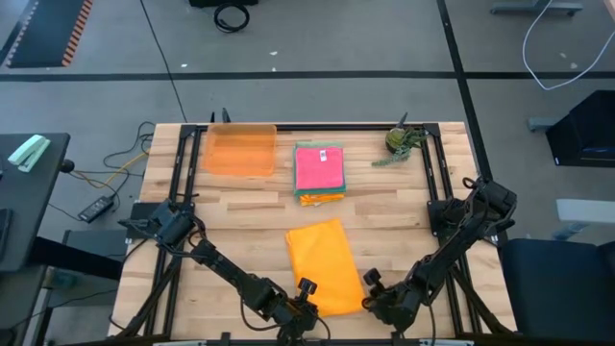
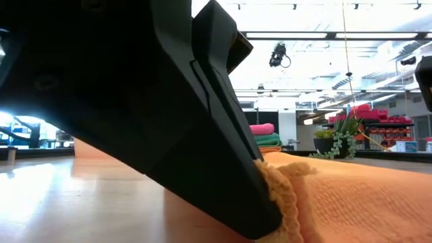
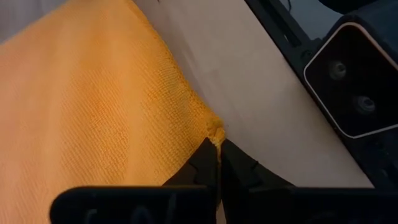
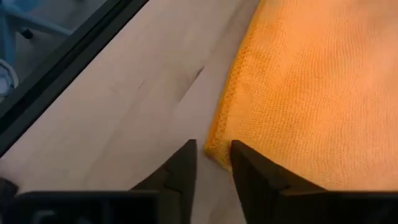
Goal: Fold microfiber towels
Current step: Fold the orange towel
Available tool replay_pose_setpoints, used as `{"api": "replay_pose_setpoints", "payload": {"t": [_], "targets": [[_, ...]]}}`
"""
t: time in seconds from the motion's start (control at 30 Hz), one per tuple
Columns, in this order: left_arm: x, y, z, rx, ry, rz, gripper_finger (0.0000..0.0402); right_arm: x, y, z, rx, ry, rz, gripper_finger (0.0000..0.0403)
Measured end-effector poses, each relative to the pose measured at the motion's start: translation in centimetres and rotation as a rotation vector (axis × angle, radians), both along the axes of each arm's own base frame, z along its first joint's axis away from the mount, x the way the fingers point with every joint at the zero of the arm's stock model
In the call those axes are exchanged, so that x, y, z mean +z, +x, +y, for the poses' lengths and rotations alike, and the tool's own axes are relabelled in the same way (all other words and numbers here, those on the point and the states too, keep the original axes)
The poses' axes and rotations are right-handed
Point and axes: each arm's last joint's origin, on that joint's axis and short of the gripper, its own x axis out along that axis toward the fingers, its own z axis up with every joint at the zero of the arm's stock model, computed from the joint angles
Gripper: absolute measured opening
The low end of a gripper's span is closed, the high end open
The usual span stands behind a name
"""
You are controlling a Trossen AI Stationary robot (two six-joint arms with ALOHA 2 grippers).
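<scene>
At the counter's near edge, the orange towel's corners are worked: the left pincer is clamped on one, while the right pincer, fingers apart, should be closed squarely on the other before lifting.

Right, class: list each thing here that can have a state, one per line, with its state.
orange towel: folded in half, flat on the table's near part.
left gripper: shut on the towel's corner.
right gripper: open, fingers either side of the other near corner.
towel stack: folded, pink on top.
orange tray: appears empty.
potted plant: upright at the far edge.
</scene>
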Motion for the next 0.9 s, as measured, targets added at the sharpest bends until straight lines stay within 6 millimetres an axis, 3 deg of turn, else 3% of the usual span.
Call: {"api": "replay_pose_setpoints", "payload": {"t": [0.2, 0.4, 0.5, 0.73, 0.9], "targets": [[0.0, 0.0, -0.1, -0.002, 0.000, -0.001, 0.0008, 0.0, 0.0, 0.0, 0.006, 0.005, -0.003, 0.0046], [0.1, 0.0, -0.1, -0.003, -0.001, -0.004, 0.0006, 0.0, 0.0, 0.0, -0.047, 0.041, 0.006, 0.0039], [1.1, -0.1, 0.0, -0.001, -0.012, -0.025, 0.0007, 0.3, 0.0, -0.1, -0.085, 0.066, 0.012, 0.0039], [5.1, -0.6, 0.5, 0.034, -0.063, -0.088, 0.0006, 3.8, -0.1, -0.5, -0.188, 0.192, -0.079, 0.0039], [7.0, -2.8, 0.7, 0.152, -0.200, -0.087, 0.0006, 6.3, -0.4, -0.7, -0.273, 0.329, -0.113, 0.0039]]}}
